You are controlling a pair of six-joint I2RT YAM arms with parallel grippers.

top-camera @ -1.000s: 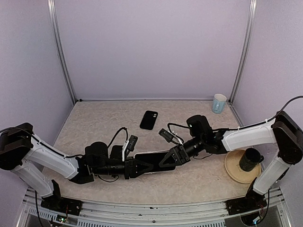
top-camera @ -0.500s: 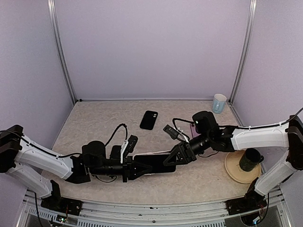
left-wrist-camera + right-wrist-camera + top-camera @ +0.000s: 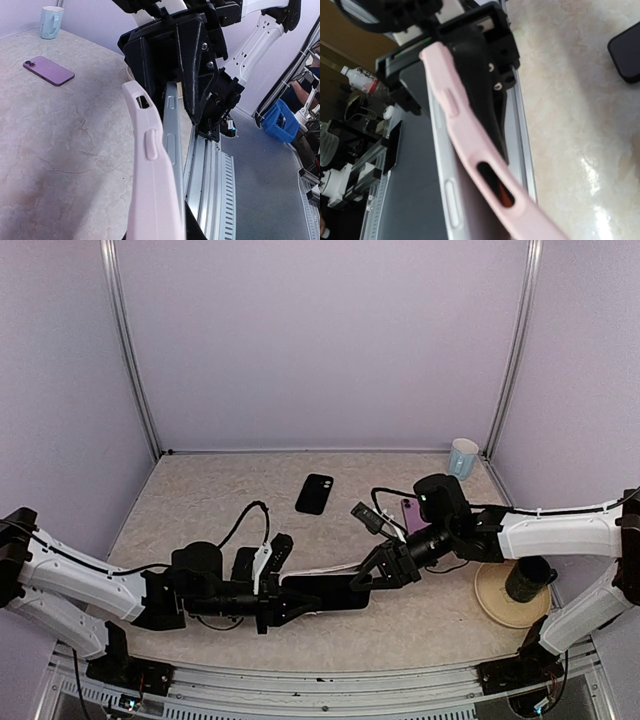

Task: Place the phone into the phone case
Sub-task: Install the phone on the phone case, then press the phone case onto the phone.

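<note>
Pale lilac walls, aluminium corner posts, beige marbled tabletop, metal rail along near edge, even light

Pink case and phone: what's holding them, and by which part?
Pink case and phone, held together: left fingers clamp one short end, right fingers are part open around the opposite end.

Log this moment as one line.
left gripper: shut on case | right gripper: part open around phone and case | phone: metal edge beside case, not fully in

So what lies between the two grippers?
The phone, pink case against it, bridges left gripper and right gripper, the left clamping one end, the right part open around the other; the top view shows it, wrist views the case.
</note>
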